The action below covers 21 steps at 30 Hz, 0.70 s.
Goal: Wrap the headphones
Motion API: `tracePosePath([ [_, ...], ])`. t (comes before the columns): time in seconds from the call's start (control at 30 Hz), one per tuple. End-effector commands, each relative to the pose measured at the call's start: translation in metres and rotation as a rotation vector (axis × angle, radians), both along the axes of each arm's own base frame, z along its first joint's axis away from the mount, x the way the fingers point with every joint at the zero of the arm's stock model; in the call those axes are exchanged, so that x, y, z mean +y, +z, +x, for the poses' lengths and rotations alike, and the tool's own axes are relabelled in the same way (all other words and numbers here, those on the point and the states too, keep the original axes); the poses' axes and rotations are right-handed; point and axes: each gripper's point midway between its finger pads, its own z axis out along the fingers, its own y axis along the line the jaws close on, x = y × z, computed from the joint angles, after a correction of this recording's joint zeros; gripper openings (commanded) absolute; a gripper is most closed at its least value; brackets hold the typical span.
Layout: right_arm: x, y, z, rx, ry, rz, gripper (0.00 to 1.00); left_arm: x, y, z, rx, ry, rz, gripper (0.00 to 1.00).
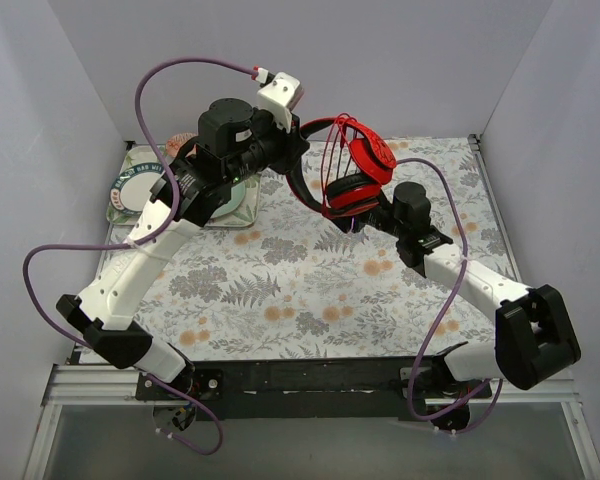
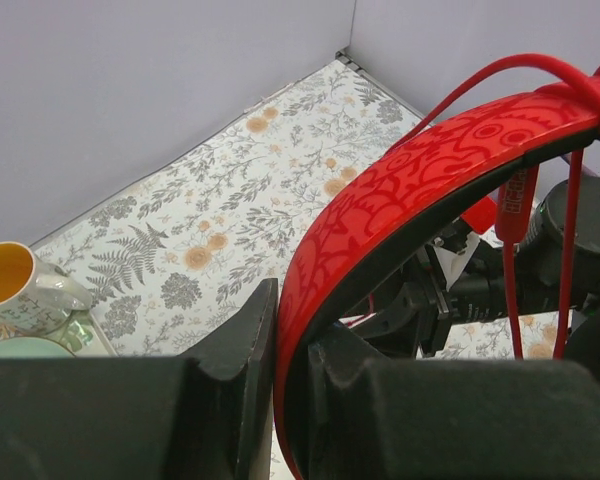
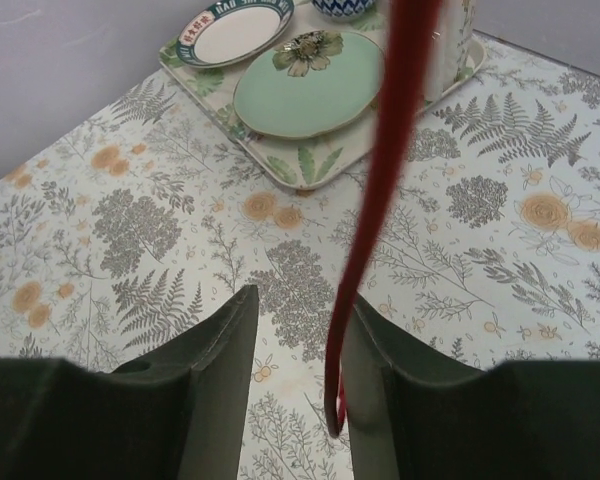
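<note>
1. Two tools are sharing the load. Your left tool [image 2: 295, 332] is clamping the headband [image 2: 420, 170], and its wrist view shows the red band curving down between the two dark fingers with no gap on either side.
2. Your right tool [image 3: 302, 300] is standing with its jaws apart. A red strand [image 3: 383, 180] is passing between them and lying against one finger only. It is too blurred to tell whether it is cable or band, and nothing is being pinched there.
3. From the overhead view, the headphones [image 1: 358, 170] are hanging in the air between the two tools, above the back middle of the desk [image 1: 280, 290]. The earcups are sitting just beyond the right tool.
4. Several passes of the thin red cable [image 1: 330, 165] are draping over the headband and down beside the earcups, so you are judging the wrap as partly done and the winding step as the one in hand.
5. For the next move, you are looking at closing the right tool on the loose strand and carrying it round the band for another turn, while the left tool is acting as the anchor. That calls for light tension, since a slack loop could slide off the curved band.
6. Further out, the tray [image 3: 270, 165] with its green plate [image 3: 310, 85] is sitting at the back left corner, close enough under the left arm to deserve care when you are swinging the cable.
</note>
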Motion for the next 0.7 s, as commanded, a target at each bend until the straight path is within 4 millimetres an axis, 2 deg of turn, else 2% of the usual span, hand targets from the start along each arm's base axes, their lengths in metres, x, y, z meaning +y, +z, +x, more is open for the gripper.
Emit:
tracePosePath([
  [0.0, -0.005, 0.016, 0.004, -0.051, -0.046, 0.035, 0.45, 0.008, 0.051, -0.009, -0.091, 0.016, -0.119, 0.00],
  [0.1, -0.006, 0.017, 0.003, -0.059, -0.050, 0.041, 0.31, 0.008, 0.052, -0.009, -0.090, 0.018, -0.122, 0.00],
  [0.13, -0.005, 0.017, 0.003, -0.061, -0.048, 0.040, 0.17, 0.008, 0.052, -0.009, -0.088, 0.019, -0.125, 0.00],
  [0.17, -0.006, 0.018, 0.003, -0.061, -0.051, 0.040, 0.10, 0.008, 0.052, -0.009, -0.088, 0.019, -0.127, 0.00],
  [0.23, -0.005, 0.018, 0.004, -0.057, -0.053, 0.037, 0.01, 0.013, 0.054, -0.004, -0.086, 0.056, -0.136, 0.00],
  [0.37, -0.006, 0.010, 0.003, -0.038, -0.053, 0.033, 0.01, 0.019, 0.062, 0.000, -0.097, 0.086, -0.155, 0.00],
  [0.4, -0.010, 0.000, 0.004, -0.016, -0.078, 0.028, 0.01, 0.022, 0.067, 0.001, -0.110, 0.094, -0.160, 0.00],
  [0.43, -0.015, 0.004, 0.004, -0.017, -0.097, 0.059, 0.01, 0.025, 0.069, 0.002, -0.125, 0.103, -0.147, 0.00],
  [0.6, -0.075, 0.002, 0.023, 0.016, -0.314, 0.141, 0.01, 0.042, 0.058, 0.007, -0.172, 0.164, -0.064, 0.00],
  [0.63, -0.085, 0.006, 0.023, 0.008, -0.344, 0.148, 0.01, 0.044, 0.050, 0.010, -0.166, 0.181, -0.042, 0.00],
  [0.67, -0.100, 0.006, 0.028, 0.012, -0.391, 0.151, 0.01, 0.047, 0.051, 0.007, -0.172, 0.177, -0.042, 0.00],
])
